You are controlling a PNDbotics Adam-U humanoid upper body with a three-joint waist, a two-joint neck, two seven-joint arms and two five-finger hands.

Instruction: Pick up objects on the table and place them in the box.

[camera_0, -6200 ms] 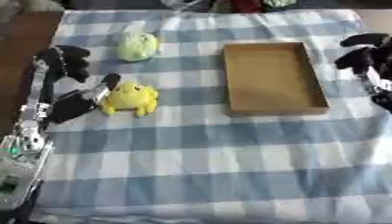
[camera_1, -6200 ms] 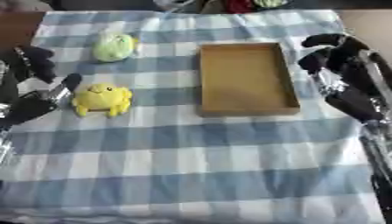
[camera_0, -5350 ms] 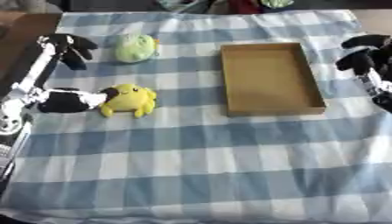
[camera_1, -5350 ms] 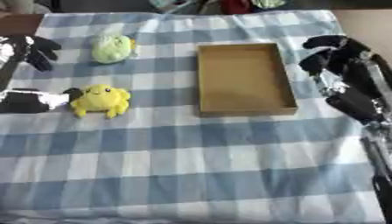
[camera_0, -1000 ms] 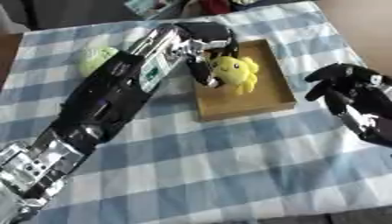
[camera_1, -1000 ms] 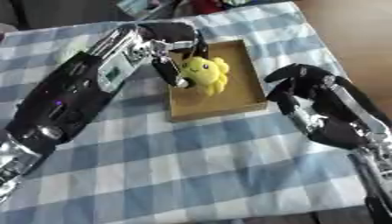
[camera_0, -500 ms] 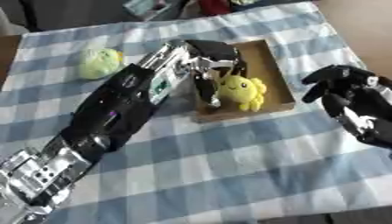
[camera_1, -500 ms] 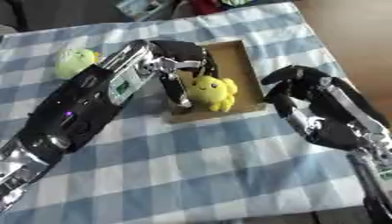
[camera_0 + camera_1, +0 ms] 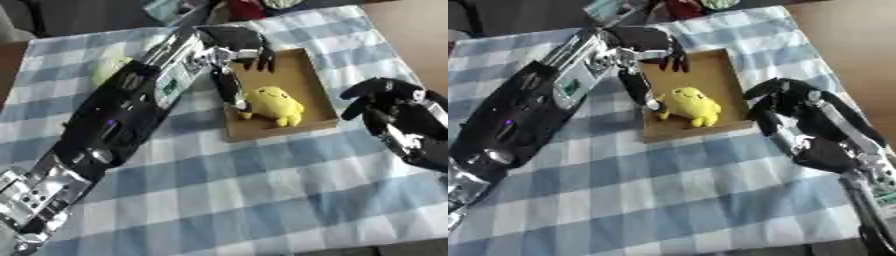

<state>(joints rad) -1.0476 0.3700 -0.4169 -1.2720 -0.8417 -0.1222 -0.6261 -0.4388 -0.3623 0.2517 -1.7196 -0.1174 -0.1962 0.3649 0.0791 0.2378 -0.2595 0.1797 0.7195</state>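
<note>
The left hand (image 9: 234, 42) reaches over the cardboard box (image 9: 308, 80), its fingers spread and relaxed, holding nothing. The yellow plush toy (image 9: 275, 104) lies inside the box, just below this hand; the thumb (image 9: 229, 89) touches its side or is very close, I cannot tell which. A green plush toy (image 9: 108, 69) lies on the checked worktop (image 9: 262, 190) to the left of this arm. The right hand (image 9: 789, 107) hovers just right of the box, fingers curled, empty. No writing can be read anywhere.
</note>
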